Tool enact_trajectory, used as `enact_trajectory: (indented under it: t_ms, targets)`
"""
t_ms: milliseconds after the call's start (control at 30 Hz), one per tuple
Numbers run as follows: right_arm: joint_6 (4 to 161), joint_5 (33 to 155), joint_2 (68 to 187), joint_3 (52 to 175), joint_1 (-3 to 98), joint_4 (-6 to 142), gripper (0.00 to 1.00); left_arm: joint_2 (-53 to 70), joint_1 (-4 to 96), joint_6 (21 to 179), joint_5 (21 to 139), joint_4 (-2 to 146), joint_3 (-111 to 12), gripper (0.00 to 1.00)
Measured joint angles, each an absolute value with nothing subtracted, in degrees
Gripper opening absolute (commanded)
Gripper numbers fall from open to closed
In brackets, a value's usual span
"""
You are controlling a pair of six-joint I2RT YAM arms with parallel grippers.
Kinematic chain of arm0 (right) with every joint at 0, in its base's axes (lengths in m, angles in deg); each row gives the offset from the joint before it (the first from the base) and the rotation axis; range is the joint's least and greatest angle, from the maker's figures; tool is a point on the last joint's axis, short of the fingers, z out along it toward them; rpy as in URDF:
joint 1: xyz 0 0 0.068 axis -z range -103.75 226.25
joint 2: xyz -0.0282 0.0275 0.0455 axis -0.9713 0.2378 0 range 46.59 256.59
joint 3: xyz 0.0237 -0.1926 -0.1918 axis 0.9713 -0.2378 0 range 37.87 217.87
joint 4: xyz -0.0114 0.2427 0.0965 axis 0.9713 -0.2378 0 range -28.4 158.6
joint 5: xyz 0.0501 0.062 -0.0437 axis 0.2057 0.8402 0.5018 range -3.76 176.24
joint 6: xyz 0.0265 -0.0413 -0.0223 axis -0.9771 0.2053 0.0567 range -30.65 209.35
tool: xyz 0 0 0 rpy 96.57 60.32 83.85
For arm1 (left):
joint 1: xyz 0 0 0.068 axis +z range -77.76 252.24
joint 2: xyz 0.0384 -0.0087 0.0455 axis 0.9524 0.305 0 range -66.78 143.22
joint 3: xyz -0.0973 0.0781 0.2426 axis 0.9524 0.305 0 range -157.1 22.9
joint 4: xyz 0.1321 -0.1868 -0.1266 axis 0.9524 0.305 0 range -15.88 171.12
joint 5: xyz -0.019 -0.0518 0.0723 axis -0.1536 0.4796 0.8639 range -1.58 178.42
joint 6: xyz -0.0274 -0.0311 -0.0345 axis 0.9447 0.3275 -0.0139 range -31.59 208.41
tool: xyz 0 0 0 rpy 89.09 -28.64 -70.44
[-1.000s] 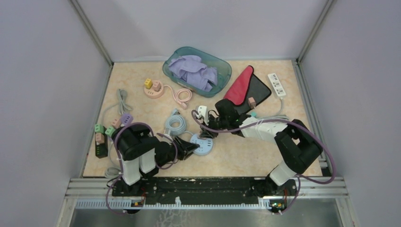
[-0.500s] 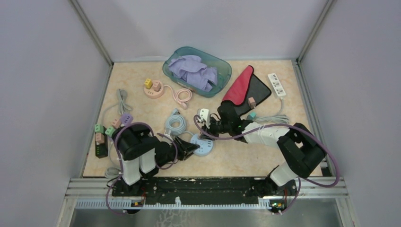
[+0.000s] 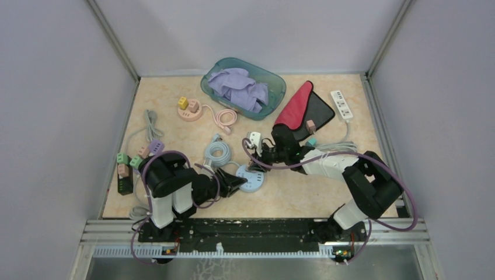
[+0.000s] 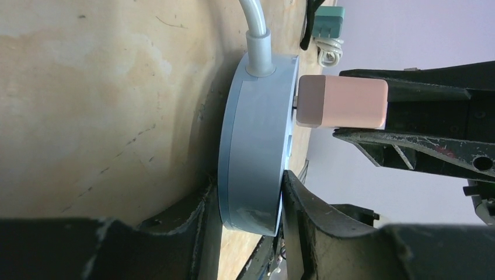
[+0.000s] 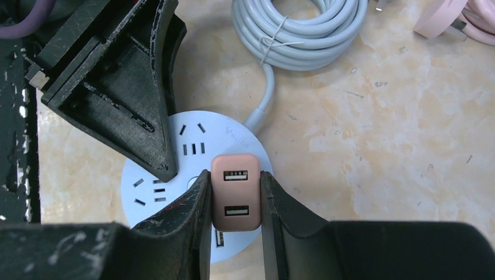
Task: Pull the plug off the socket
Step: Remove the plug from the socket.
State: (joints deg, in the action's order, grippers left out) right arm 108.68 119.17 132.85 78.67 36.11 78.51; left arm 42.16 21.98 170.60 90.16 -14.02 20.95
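Observation:
The socket (image 3: 251,178) is a round light-blue disc held a little off the table, its grey cable leaving toward the coil. My left gripper (image 3: 238,182) is shut on its near rim; in the left wrist view the fingers (image 4: 198,216) clamp the disc (image 4: 257,140) from both faces. The plug (image 5: 235,192) is a pink block with two USB ports, standing on the socket's face (image 5: 198,140). My right gripper (image 5: 234,178) is shut on its two sides from above. Side-on, the plug (image 4: 344,102) sits a hair off the face, with a sliver of prong showing.
A coiled grey cable (image 3: 216,153) lies just behind the socket. Farther back are a pink round socket (image 3: 190,108), a teal bin of purple cloth (image 3: 243,87), a red-and-black pouch (image 3: 303,108) and a white power strip (image 3: 341,104). A black strip with coloured plugs (image 3: 125,169) lies left.
The right wrist has shifted slightly to the right above the socket, still holding the plug. The left arm has not moved.

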Motion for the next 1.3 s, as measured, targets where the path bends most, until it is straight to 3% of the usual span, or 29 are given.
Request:
enact_trajectory:
  t_ms: [233, 633, 1033, 1300]
  targets:
    - [111.15, 123.94, 132.79, 77.64, 37.00, 79.50, 0.00, 42.16, 21.77, 169.82, 89.63, -14.02, 20.80, 0.00]
    - [104.29, 109.95, 131.98, 76.77, 30.58, 83.56, 0.00, 40.13, 22.29, 169.31, 90.51, -13.93, 22.26, 0.00]
    - [108.24, 125.60, 131.98, 77.23, 38.09, 79.39, 0.00, 39.80, 22.79, 166.56, 88.28, -13.87, 21.69, 0.00]
    - [106.19, 115.41, 131.93, 76.42, 32.37, 83.36, 0.00, 39.98, 23.75, 167.52, 88.10, -13.89, 22.28, 0.00]
